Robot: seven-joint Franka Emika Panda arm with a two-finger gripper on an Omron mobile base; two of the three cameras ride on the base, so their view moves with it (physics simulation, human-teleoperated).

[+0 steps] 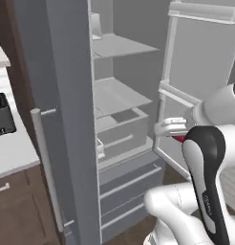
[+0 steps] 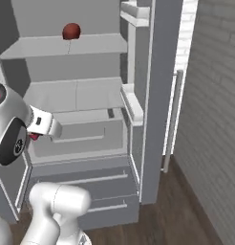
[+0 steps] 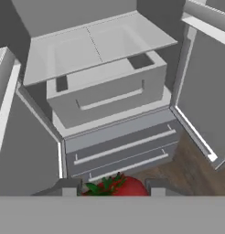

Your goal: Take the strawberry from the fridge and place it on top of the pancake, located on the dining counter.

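one slip is the risk: the gripper (image 3: 112,185), narrowly closed on the strawberry (image 3: 118,187) before the open fridge (image 3: 109,91), could drop it if jolted.

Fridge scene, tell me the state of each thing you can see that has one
fridge: both upper doors open, two bottom drawers shut
strawberry: out of the fridge, held between the gripper's fingers
gripper: shut on the strawberry, in front of the open fridge
dark red lump: resting on the upper shelf
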